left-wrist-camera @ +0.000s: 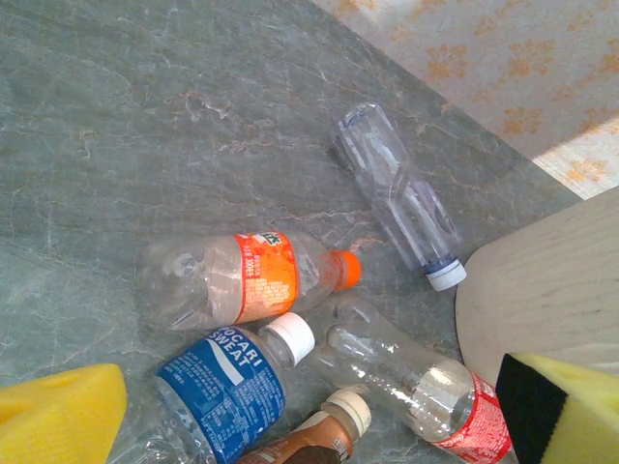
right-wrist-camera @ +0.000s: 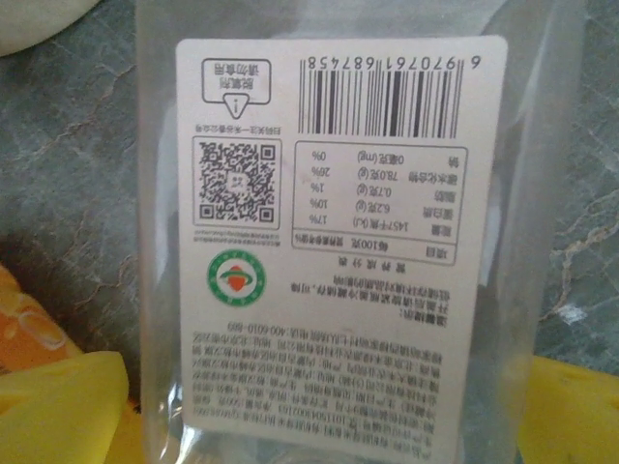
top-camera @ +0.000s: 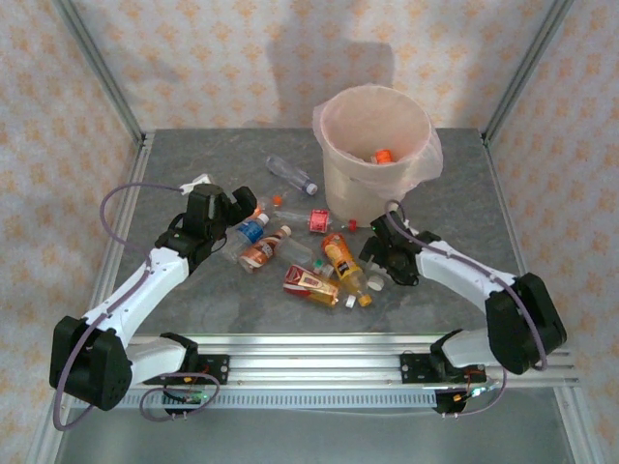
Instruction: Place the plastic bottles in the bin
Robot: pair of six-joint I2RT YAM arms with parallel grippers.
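Several plastic bottles lie in a loose heap left of the bin (top-camera: pixel 340 184); one orange-capped bottle (top-camera: pixel 383 156) lies inside it. My left gripper (top-camera: pixel 240 206) hovers open over the heap's left side. Between its yellow pads (left-wrist-camera: pixel 58 416) lie a blue-labelled bottle (left-wrist-camera: pixel 222 387), a brown bottle (left-wrist-camera: pixel 324 437) and a clear red-labelled bottle (left-wrist-camera: pixel 435 387). An orange-labelled bottle (left-wrist-camera: pixel 247 280) and a clear bottle (left-wrist-camera: pixel 401 198) lie farther off. My right gripper (top-camera: pixel 384 253) is low at the heap's right side, open, its yellow pads (right-wrist-camera: pixel 58 406) on either side of a clear white-labelled bottle (right-wrist-camera: pixel 329 242).
The bin's beige wall (left-wrist-camera: pixel 551 290) stands close on the right of the left gripper. An orange bottle (top-camera: pixel 340 256) and a red-and-yellow bottle (top-camera: pixel 311 284) lie near the table's front. Metal frame posts and patterned walls enclose the grey table (top-camera: pixel 193 155).
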